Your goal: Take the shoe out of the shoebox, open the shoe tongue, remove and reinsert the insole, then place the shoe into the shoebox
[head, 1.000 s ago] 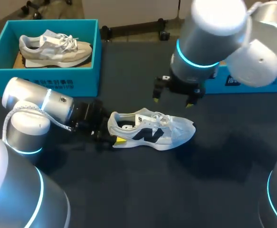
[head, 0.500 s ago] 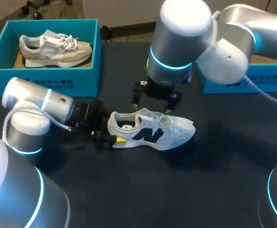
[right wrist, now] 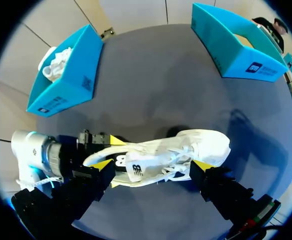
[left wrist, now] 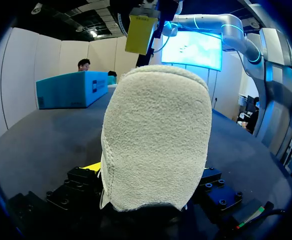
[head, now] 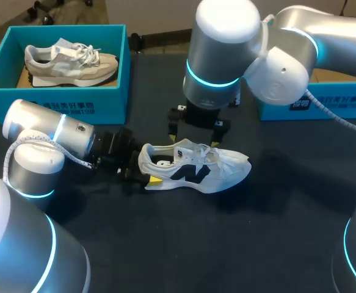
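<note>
Right claw [right wrist: 152, 164] shifted over shoe [head: 196, 166], released; left claw [head: 146, 172] grips heel [left wrist: 156, 140]; two shoes [head: 71, 61], two boxes [head: 55, 101] [head: 324, 104]

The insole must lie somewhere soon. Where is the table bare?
Bare: the table in front of the shoe, and between its toe and the right box. Crowded: around the heel in the jaws of the left arm, and under the right arm.
</note>
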`<state>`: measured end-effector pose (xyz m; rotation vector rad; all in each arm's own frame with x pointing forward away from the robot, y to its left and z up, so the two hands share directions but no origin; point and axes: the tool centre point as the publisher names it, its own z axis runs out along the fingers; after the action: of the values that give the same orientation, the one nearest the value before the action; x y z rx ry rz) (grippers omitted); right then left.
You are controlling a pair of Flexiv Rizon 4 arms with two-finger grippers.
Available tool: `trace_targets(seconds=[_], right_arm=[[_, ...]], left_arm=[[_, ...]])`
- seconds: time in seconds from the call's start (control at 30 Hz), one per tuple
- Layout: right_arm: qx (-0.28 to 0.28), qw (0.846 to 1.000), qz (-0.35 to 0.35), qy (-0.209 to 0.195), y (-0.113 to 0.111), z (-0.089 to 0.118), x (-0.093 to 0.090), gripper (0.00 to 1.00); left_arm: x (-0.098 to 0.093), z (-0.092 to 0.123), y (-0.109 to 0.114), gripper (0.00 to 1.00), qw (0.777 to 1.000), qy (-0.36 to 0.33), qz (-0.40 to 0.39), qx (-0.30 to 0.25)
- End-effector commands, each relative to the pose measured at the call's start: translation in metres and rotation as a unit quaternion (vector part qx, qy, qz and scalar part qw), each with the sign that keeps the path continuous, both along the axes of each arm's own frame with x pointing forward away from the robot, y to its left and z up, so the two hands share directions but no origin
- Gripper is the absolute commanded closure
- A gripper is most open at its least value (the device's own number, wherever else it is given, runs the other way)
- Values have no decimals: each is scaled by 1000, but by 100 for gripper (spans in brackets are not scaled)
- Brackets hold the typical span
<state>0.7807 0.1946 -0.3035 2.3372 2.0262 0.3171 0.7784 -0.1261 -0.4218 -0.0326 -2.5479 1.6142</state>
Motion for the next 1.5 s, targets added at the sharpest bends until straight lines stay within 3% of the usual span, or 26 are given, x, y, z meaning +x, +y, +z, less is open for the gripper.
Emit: trace_targets(seconds=[0.03, 0.37, 0.77, 1.5], right_arm=[[-22, 1000, 1, 6, 15, -4, 4, 0], [-52, 998, 7, 18, 21, -13, 5, 0], [-132, 991, -7, 25, 22, -22, -2, 0], [-166, 985, -14, 42, 26, -48, -8, 0]], left_arm=[[1, -4, -2, 100, 1000, 0, 1, 2], [1, -4, -2, 100, 1000, 0, 1, 2], [1, -4, -2, 100, 1000, 0, 1, 2], [1, -4, -2, 100, 1000, 0, 1, 2]])
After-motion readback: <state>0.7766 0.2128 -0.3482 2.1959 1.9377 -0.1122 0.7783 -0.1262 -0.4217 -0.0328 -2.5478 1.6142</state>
